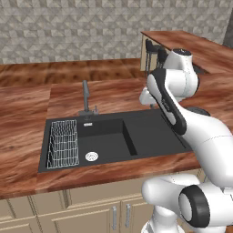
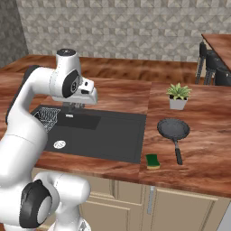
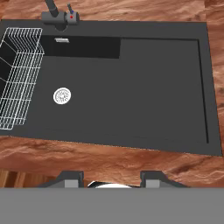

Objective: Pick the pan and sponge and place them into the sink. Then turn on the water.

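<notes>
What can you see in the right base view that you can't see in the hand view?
Right base view alone: the pan and the sponge lying on the counter right of the sink, plus a potted plant behind the pan. Hand view alone: the end effector with its fingertips apart and nothing between them, and a red dot on the faucet base. Both: the sink, its silver drain and the wire rack.

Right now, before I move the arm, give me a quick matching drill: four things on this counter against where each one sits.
Things:
1. pan
2. sponge
3. wire rack
4. potted plant

Places:
A. inside the sink's left end
B. counter edge, just right of the sink
C. counter, behind the pan
D. counter, right of the sink, handle toward the front edge

Pairs: 1-D, 2-B, 3-A, 4-C
</notes>
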